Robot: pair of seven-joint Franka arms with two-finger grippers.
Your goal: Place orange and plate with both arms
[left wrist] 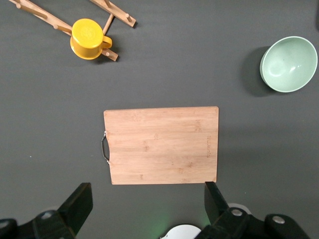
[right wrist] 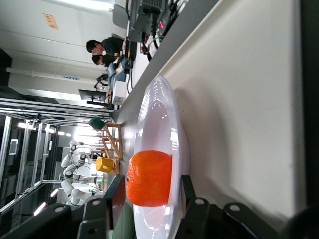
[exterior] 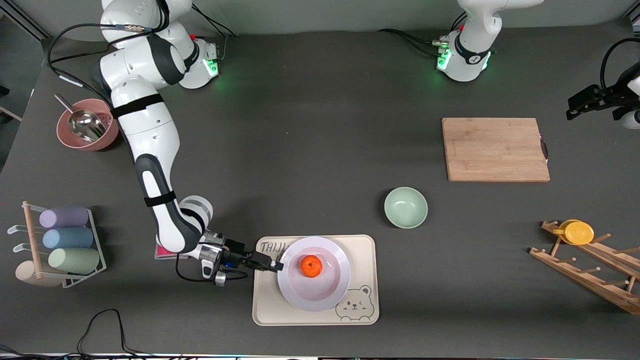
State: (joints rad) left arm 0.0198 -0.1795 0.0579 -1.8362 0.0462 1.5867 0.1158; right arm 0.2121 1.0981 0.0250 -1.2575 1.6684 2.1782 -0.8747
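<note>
1. Orange [exterior: 311,266] sits in the shallow centre of the plate [exterior: 300,295].
2. Plate rests on the cream bear tray [exterior: 265,305], at the edge of the worktop [exterior: 300,125] nearest the front camera.
3. Right end effector [exterior: 276,265] is at the plate's rim on the right arm's side, low over the tray. Right wrist view: fingers [right wrist: 115,199] straddle the rim, parted, not clamping; orange [right wrist: 148,178] is just past them.
4. Left end effector [left wrist: 147,204] hangs over the bamboo cutting board [left wrist: 161,145], fingers spread wide, nothing held; arm waits.
5. Mint-green bowl [exterior: 405,207] stands between tray and board.
6. Yellow cup [exterior: 576,232] hangs on the wooden rack [exterior: 590,270] at the left arm's end.
</note>
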